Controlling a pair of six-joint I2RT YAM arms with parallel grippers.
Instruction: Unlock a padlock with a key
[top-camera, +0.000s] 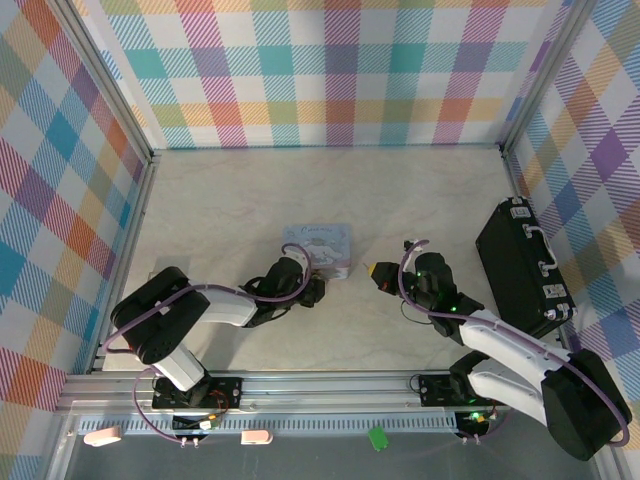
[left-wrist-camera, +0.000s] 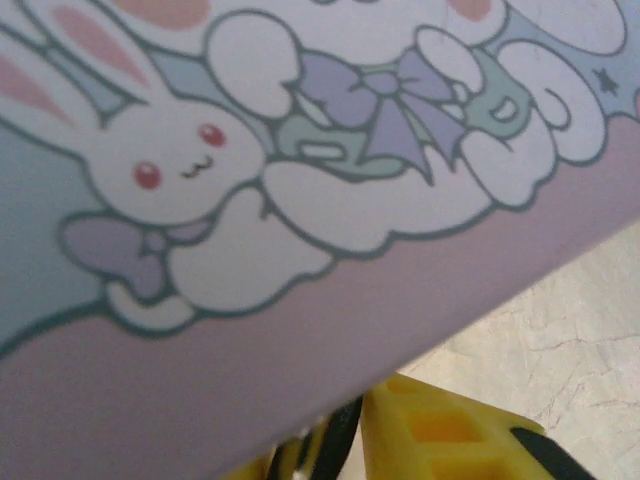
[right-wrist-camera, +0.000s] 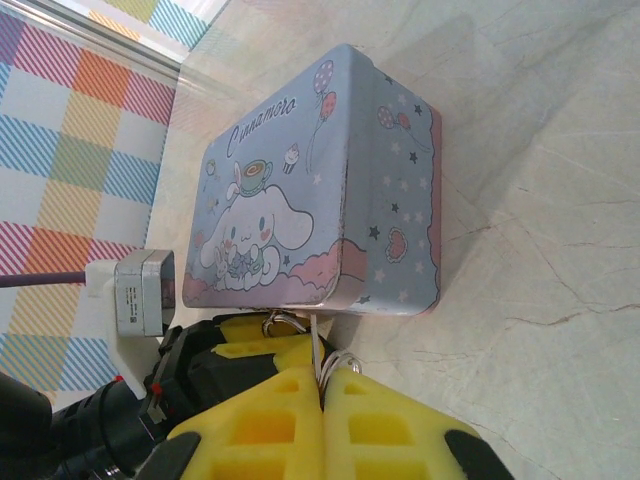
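Key (right-wrist-camera: 316, 345) pinched in R jaws, mostly hidden (L jaws: can't tell).

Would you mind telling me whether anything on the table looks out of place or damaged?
Nothing stands out. The tin lies flat and closed, with no dents showing; the black case sits by the right wall; the right gripper has its fingers closed on the key beside the tin.

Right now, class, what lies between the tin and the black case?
The top view shows the right gripper and its wrist between the tin and the black case; in its wrist view it pinches the key.
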